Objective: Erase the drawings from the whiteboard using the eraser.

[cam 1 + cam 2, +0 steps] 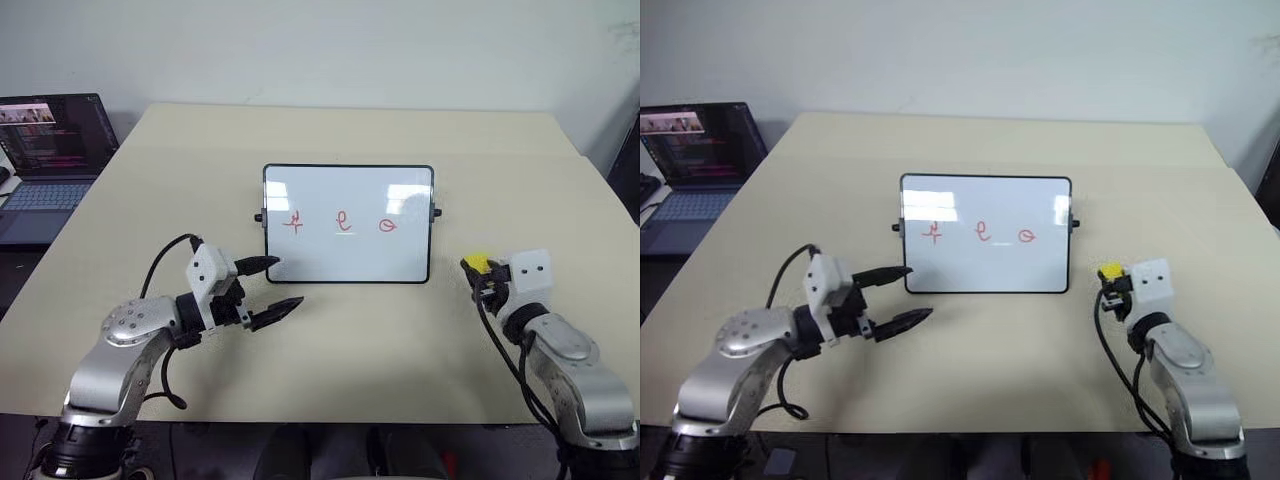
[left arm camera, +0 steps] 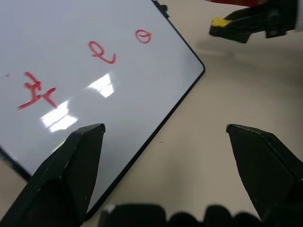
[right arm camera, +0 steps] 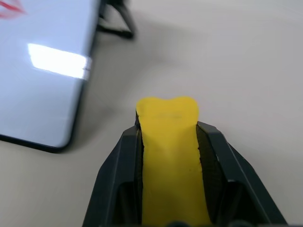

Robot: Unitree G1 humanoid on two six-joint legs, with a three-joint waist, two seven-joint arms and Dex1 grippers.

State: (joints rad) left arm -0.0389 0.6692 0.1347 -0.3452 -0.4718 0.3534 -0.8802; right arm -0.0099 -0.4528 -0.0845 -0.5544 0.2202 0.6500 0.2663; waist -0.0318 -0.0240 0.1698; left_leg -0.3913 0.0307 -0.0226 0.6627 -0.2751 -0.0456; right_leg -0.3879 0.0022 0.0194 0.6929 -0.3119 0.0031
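The right jaws are clamped on the eraser — the yellow block sits pinched between the two black fingers, its rounded end poking out past their tips. In the head views the same eraser shows as a yellow spot at the front of the right jaws, held just off the lower right corner of the whiteboard and not touching it.

The left jaws stand wide apart with nothing between them. One finger tip lies at the whiteboard's lower left corner, over its black frame; the other points across bare tabletop just in front of the board. From the left wrist, the board's near edge runs between the two fingers, and the right jaws with the yellow block appear beyond the board's far corner.

The drawings — a cross-like mark, a loop and a small oval, all in red — sit in a row across the middle of the board, ahead of both jaws and between them. All three are unwiped.

The whiteboard stands near the centre of the pale beige tabletop, small black knobs at its short sides. Well beyond the left jaws, off the tabletop's left edge, an open laptop shows a lit screen. A plain light wall stands behind.
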